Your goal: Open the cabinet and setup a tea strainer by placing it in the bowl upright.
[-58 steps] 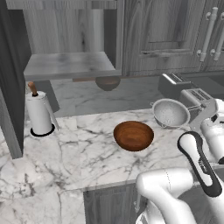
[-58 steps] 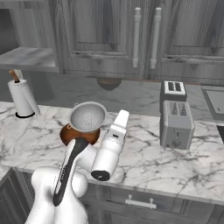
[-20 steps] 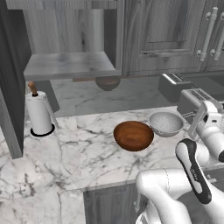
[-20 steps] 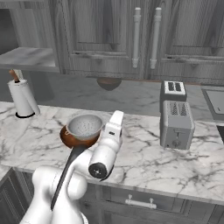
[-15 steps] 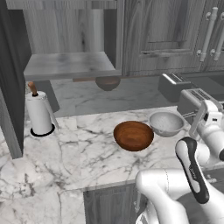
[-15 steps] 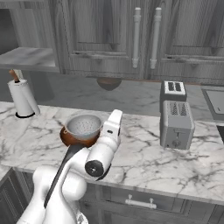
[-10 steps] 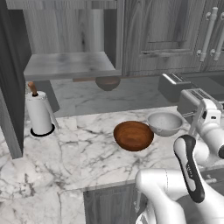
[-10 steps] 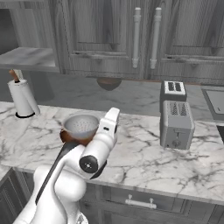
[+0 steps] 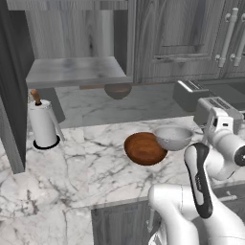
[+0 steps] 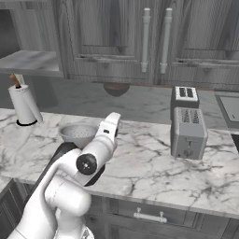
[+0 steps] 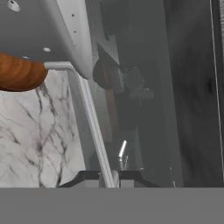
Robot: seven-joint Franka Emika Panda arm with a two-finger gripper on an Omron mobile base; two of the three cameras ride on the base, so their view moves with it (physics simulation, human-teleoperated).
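Tea strainer (image 9: 173, 138) hangs just above the marble counter (image 9: 86, 167), its mesh cup upright and level. In the left base view it sits right beside the glossy reddish-brown bowl (image 9: 144, 148), at that bowl's right rim and overlapping it; whether the 2 actually touch cannot be made out. In the right base view the strainer (image 10: 79, 134) shows left of the white forearm, while the bowl is mostly hidden behind it and the arm.

In the hand view the strainer's thin handle (image 11: 94, 127) runs from the rim of the grey cup (image 11: 70, 30) down to the gripper (image 11: 110, 177), passing between the 2 dark finger tips, which sit close on either side of it. The jaws look pinched narrow on the handle. A slice of the bowl (image 11: 19, 72) shows at the left edge of that view, just under the strainer's rim.

Above and to the left, the cabinet (image 9: 72, 43) stands open, its grey shelf (image 9: 76, 72) bare to view and the wide door (image 9: 10, 95) swung out at the left edge. A white paper-towel roll (image 9: 42, 123) stands on the counter below the shelf. A silver toaster (image 10: 188, 126) sits on the counter well right of the arm. A dull dark-brown half-round shape (image 9: 117, 90) hangs against the back wall under the cabinets.
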